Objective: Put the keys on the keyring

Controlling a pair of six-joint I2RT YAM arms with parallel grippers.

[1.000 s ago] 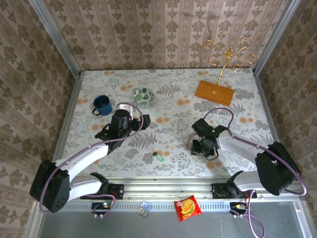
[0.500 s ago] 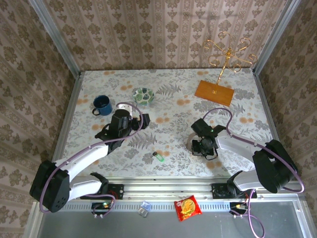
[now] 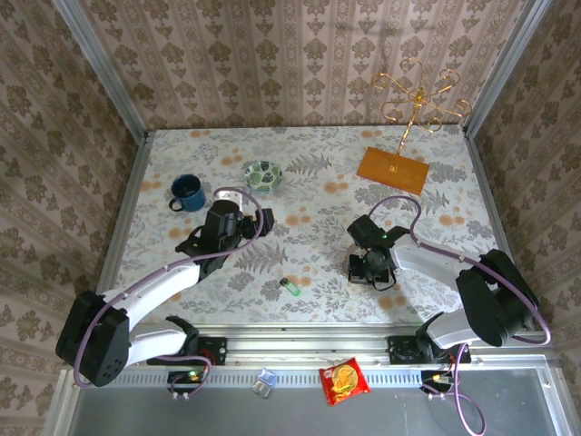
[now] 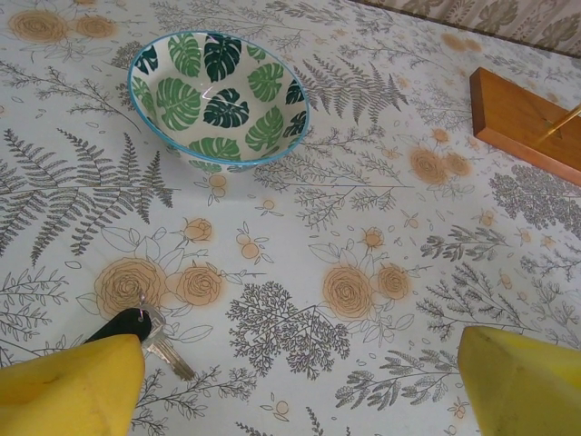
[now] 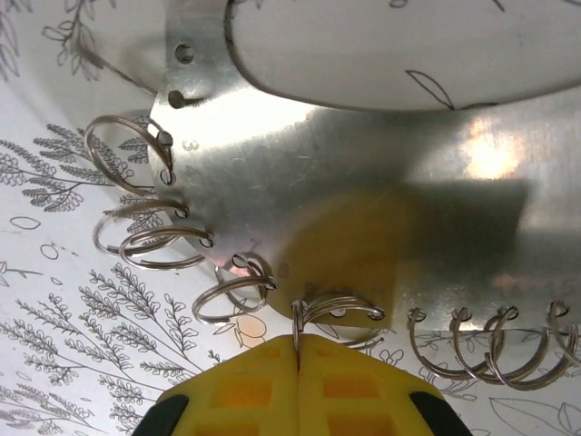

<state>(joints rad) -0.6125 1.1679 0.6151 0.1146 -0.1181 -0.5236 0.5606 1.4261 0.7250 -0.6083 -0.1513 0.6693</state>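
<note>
One dark key (image 4: 123, 323) loose; right gripper (image 5: 298, 359) tight on keyring (image 5: 363, 182); left gripper (image 4: 295, 386) wide apart, empty.

Fern-and-flower patterned table (image 3: 318, 238), and here's the spread: a blue mug (image 3: 186, 192) upright at far left, with the leaf-print bowl (image 3: 261, 174) near it on the right. Far right, the gold wire stand (image 3: 419, 100) sits on its flat wooden base (image 3: 392, 169). The green-headed key (image 3: 290, 288) lies alone near the front edge. The dark key (image 4: 136, 323) lies flat, nearer than the bowl. The keyring (image 5: 363, 182), a metal band, has its small split rings down against the cloth.
</note>
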